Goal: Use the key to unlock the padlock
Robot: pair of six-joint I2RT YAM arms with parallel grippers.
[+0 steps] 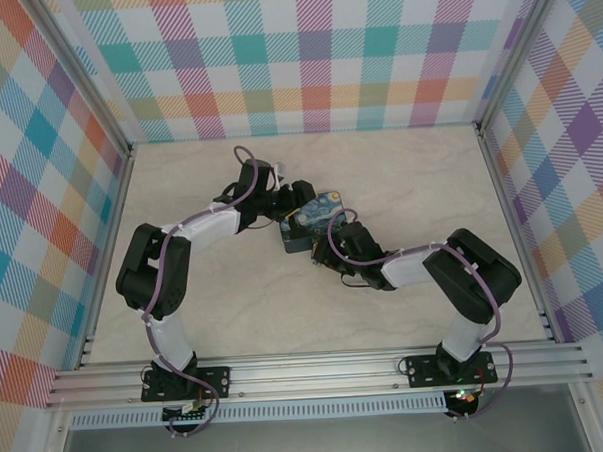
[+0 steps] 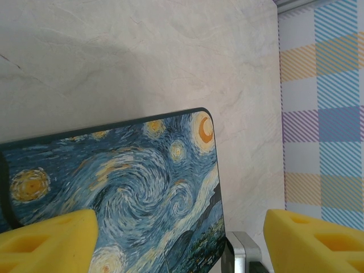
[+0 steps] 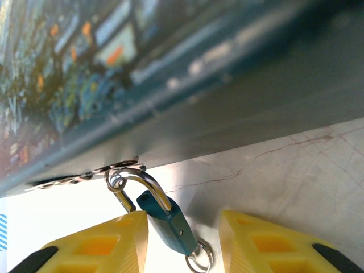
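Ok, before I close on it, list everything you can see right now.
tin box: one, dark blue painted with yellow stars, mid-table
padlock: one, teal, silver shackle, hanging from the tin's latch
small ring: one, silver, at the padlock's lower end
table: one, pale marbled, under everything
walls: three, pastel plaid, around the table
left gripper: one, yellow jaws open, at the tin's corner
right gripper: one, yellow jaws open, either side of the padlock

The padlock (image 3: 169, 223) hangs from the tin (image 3: 170, 74), which sits on the table (image 3: 296, 170).
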